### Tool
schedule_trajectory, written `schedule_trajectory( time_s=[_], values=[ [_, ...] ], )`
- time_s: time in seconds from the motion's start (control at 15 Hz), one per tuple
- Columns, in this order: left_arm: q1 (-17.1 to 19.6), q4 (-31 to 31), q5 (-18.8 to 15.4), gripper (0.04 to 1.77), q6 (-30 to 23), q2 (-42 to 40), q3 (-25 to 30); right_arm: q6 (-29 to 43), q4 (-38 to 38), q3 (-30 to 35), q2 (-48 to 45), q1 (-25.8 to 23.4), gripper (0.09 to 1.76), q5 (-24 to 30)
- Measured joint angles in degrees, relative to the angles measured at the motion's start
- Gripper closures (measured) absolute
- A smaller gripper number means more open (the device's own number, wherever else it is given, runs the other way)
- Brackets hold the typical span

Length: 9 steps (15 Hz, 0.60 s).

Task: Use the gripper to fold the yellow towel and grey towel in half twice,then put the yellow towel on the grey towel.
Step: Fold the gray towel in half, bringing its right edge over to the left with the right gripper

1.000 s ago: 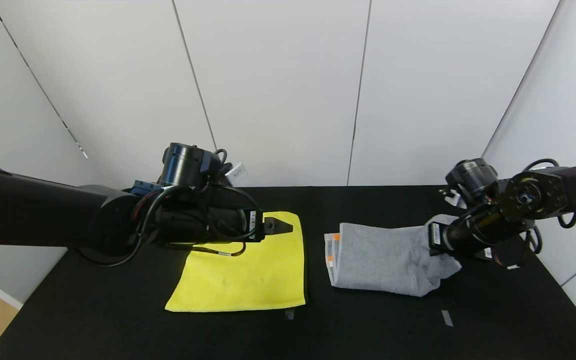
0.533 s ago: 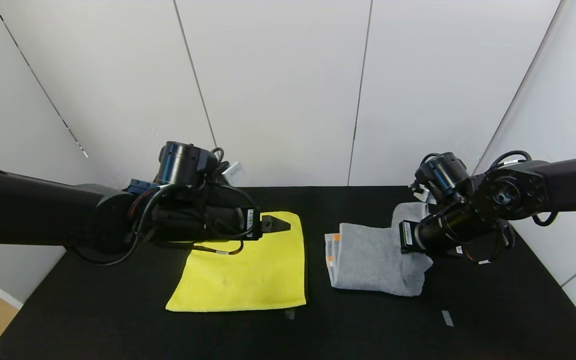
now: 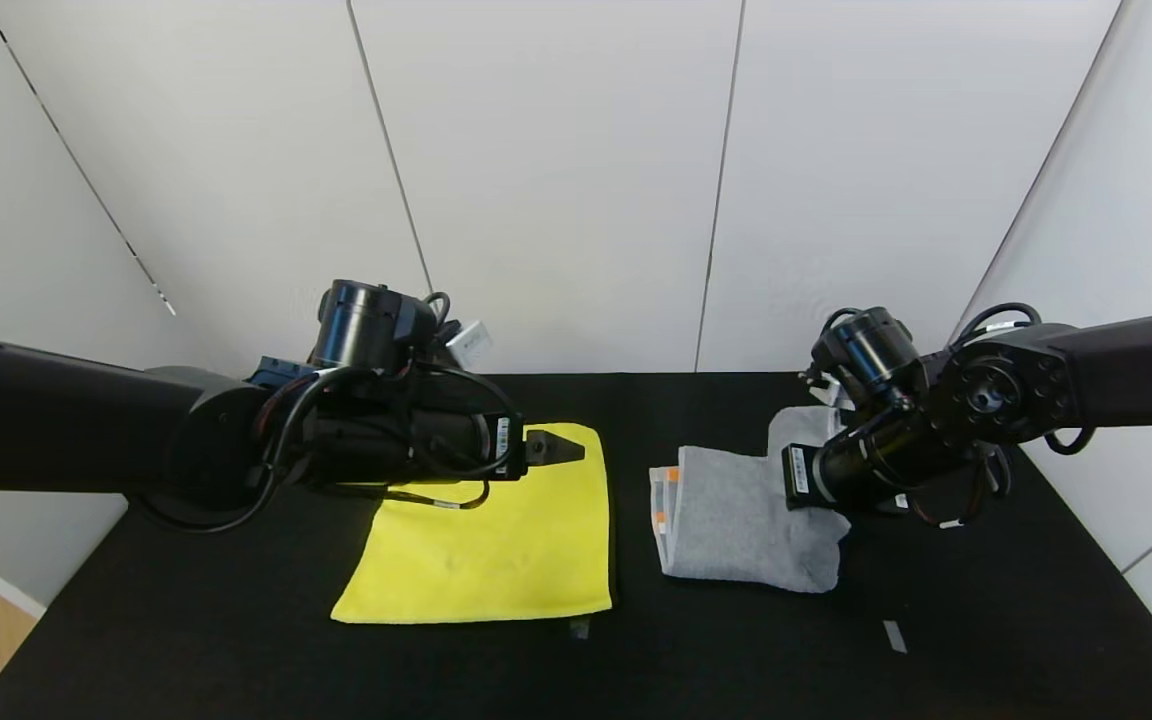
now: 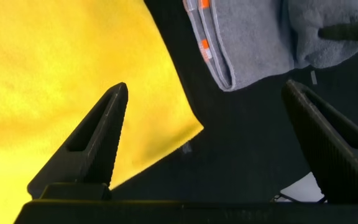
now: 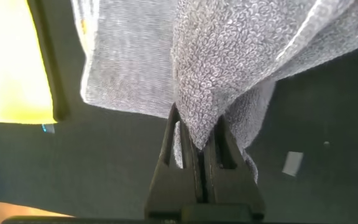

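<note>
Right gripper (image 5: 199,152): its jaws were clamped shut on a gathered edge of the grey towel (image 3: 736,520), which was lifted and carried over the flat part of that towel.
Grey towel: one half was spread on the table (image 3: 736,660) under the right jaws; the orange-patched end lay on the far side from them, toward the yellow towel (image 3: 496,540).
Left gripper (image 4: 204,124): its jaws were spread wide and held nothing; it hovered over the yellow towel's far edge.
Yellow towel: it was laid flat below the left jaws, just beside the grey towel, apart from it.
Step in hand: the grey towel's fold was judged half made.
Doing it well: the held edge should be drawn level to the orange-patched end, lowered onto it, and only then released, so the edges are matched.
</note>
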Motion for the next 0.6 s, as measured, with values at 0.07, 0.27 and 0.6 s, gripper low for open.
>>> schedule_trajectory(
  time_s=[0.07, 0.27, 0.6],
  values=[
    [0.10, 0.00, 0.04, 0.09, 0.00, -0.02, 0.00, -0.02, 0.02, -0.33, 0.39, 0.52, 1.71, -0.09],
    [-0.01, 0.02, 0.01, 0.09, 0.00, -0.11, 0.00, 0.00, 0.02, -1.19, 1.79, 1.79, 1.71, -0.12],
    [0.02, 0.02, 0.04, 0.09, 0.00, -0.29, 0.00, 0.09, -0.05, -3.08, 4.25, 3.27, 1.71, -0.12]
  ],
)
